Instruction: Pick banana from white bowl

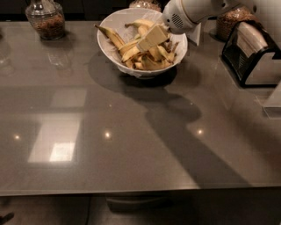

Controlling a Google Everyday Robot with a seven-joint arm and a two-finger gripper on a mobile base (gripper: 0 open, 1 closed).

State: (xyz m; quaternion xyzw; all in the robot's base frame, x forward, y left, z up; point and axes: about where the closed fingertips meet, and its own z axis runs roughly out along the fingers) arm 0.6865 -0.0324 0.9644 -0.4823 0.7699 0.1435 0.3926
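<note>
The white bowl [110, 25] stands at the back middle of the grey table. It holds several bananas and banana peels [131, 49], one long banana [109, 36] leaning on its left wall. My gripper [150, 38] reaches in from the upper right on its white arm [189, 12]. It is down inside the bowl, right on top of the banana pile at the middle. The bananas under it are partly hidden.
A glass jar [45, 19] with brown contents stands at the back left. Another jar [235, 19] and a black and white napkin holder [253, 55] stand at the back right. The arm's shadow crosses the table [131, 145].
</note>
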